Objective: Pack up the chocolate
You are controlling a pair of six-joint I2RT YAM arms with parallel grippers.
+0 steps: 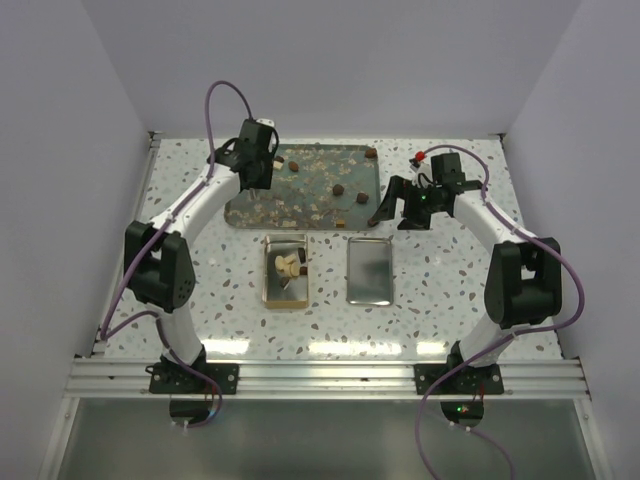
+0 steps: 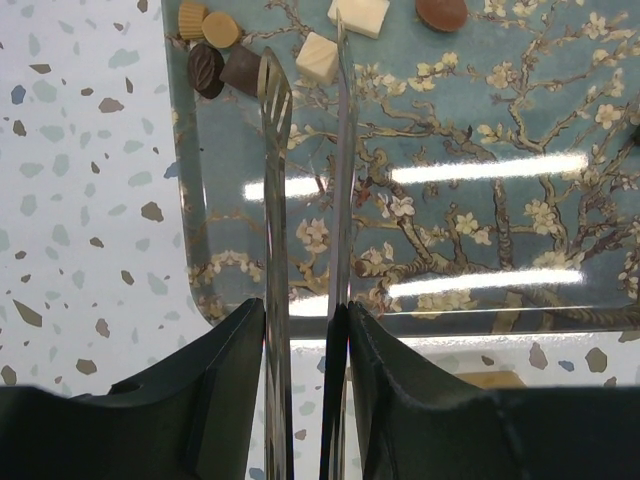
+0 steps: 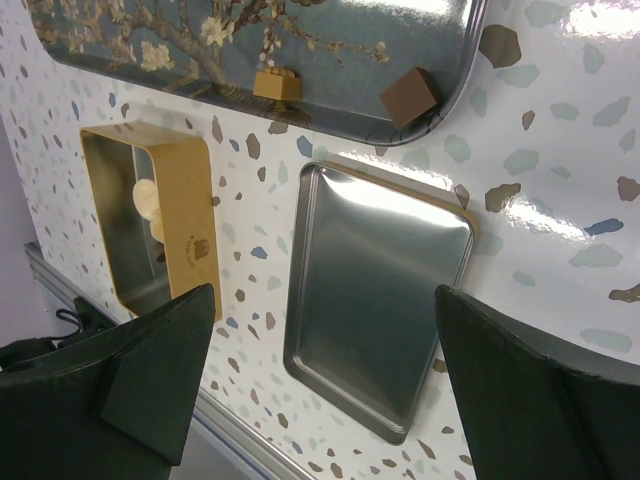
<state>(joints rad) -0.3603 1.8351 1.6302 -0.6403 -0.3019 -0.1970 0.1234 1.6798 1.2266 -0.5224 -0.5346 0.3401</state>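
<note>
Small dark and cream chocolates [image 2: 317, 57] lie on the blossom-patterned tray [image 2: 480, 200]; more of the chocolates [image 1: 340, 188] are scattered over it in the top view. My left gripper [image 2: 300, 310] is shut on metal tongs [image 2: 275, 110], whose open tips hover over the tray just short of a cluster of pieces [image 2: 207, 68]. In the top view the left gripper [image 1: 258, 165] is at the tray's left end. The gold tin [image 1: 285, 268] holds a few pieces [image 1: 288, 266]. My right gripper [image 3: 325, 295] is open and empty above the tin lid [image 3: 380, 310], at the tray's right end [image 1: 398, 212].
The silver lid [image 1: 368, 270] lies right of the gold tin, in front of the tray [image 1: 250, 210]. A brown square [image 3: 408, 96] and a caramel piece [image 3: 276, 84] sit by the tray's near rim. The tin [image 3: 150, 220] shows a cream piece inside.
</note>
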